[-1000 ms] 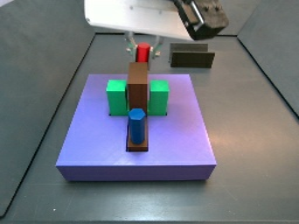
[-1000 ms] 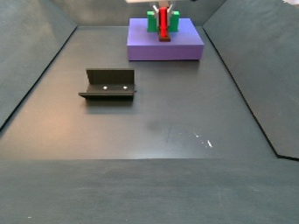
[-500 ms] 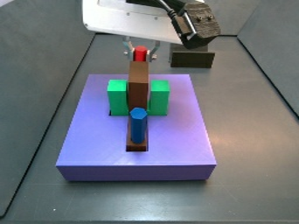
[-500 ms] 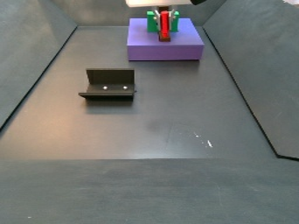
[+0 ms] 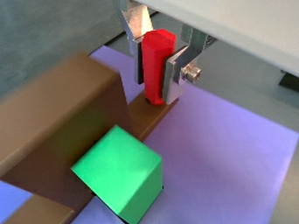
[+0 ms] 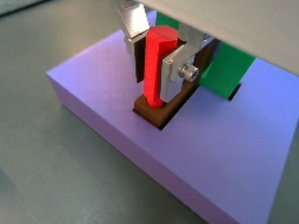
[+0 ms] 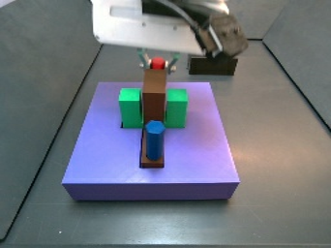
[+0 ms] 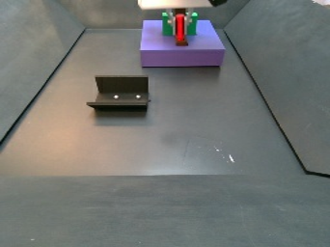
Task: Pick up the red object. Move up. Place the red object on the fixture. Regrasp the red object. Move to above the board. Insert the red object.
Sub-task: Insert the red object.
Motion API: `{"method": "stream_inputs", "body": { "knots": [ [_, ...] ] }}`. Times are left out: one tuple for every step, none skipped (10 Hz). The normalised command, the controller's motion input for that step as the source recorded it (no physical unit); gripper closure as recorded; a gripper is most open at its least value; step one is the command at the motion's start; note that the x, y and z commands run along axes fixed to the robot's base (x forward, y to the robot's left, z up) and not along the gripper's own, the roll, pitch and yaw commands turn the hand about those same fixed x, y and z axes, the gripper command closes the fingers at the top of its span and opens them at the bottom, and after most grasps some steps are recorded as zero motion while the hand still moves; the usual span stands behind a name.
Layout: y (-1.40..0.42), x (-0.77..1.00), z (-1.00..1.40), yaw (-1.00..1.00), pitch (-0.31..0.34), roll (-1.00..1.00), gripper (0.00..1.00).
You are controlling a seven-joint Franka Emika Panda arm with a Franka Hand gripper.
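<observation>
The red object (image 5: 156, 54) is a slim upright peg, clamped between the silver fingers (image 5: 176, 77) of my gripper (image 5: 156, 83), which is shut on it. In both wrist views its lower end sits in a brown recess (image 6: 156, 112) in the purple board (image 6: 103, 94). In a side view the gripper (image 7: 157, 62) hangs just behind the brown upright block (image 7: 153, 95), with the red object (image 7: 157, 65) showing above it. The fixture (image 8: 120, 93) stands alone on the dark floor, away from the board (image 8: 180, 54).
Green blocks (image 7: 130, 107) (image 7: 176, 107) flank the brown block on the board. A blue peg (image 7: 153, 138) stands in the brown strip nearer the front edge. A green block (image 5: 117, 171) and the brown block (image 5: 59, 105) lie close beside the gripper. Dark walls ring the floor.
The gripper has come down a little with the red object, pushing its lower end deeper into the board behind the brown block. Nothing else moved.
</observation>
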Motion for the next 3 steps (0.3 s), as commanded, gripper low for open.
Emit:
{"method": "stream_inputs", "body": {
  "knots": [
    [0.0, 0.34, -0.44, 0.0, 0.0, 0.24, 1.0],
    [0.0, 0.0, 0.0, 0.0, 0.0, -0.01, 1.0],
    [0.0, 0.0, 0.0, 0.0, 0.0, 0.0, 1.0]
  ]
}}
